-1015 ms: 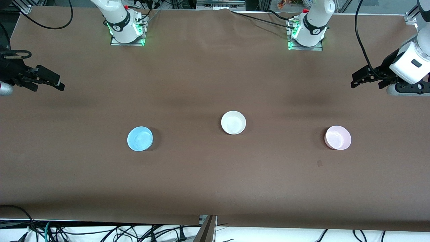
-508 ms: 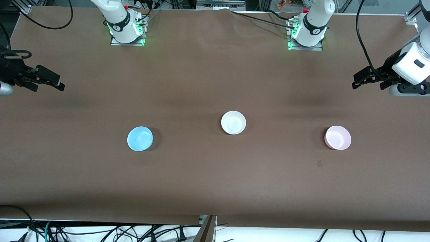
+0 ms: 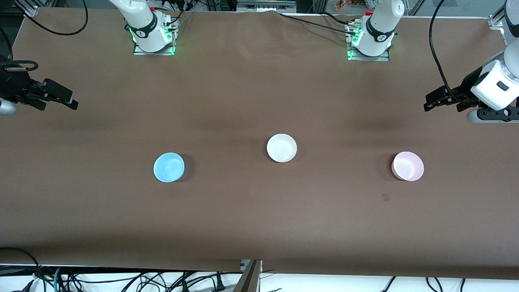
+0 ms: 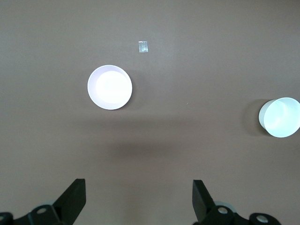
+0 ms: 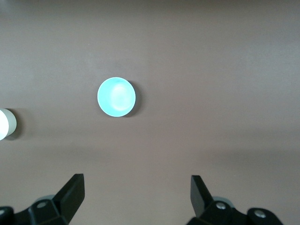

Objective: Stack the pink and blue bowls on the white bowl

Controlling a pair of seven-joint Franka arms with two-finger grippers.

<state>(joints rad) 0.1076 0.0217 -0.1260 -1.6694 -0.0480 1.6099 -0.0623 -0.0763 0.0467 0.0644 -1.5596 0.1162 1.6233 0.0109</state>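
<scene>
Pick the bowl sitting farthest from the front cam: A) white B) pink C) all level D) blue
A: the white bowl sits between the other two and higher in the front view than the blue bowl and the pink bowl, which lie nearer to that camera, one toward each arm's end of the table.

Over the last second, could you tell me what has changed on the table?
Only the left gripper shifted slightly, swinging over the left arm's end of the table, open and empty. The right gripper stayed open and waiting; the blue bowl, white bowl and pink bowl have not moved.
</scene>
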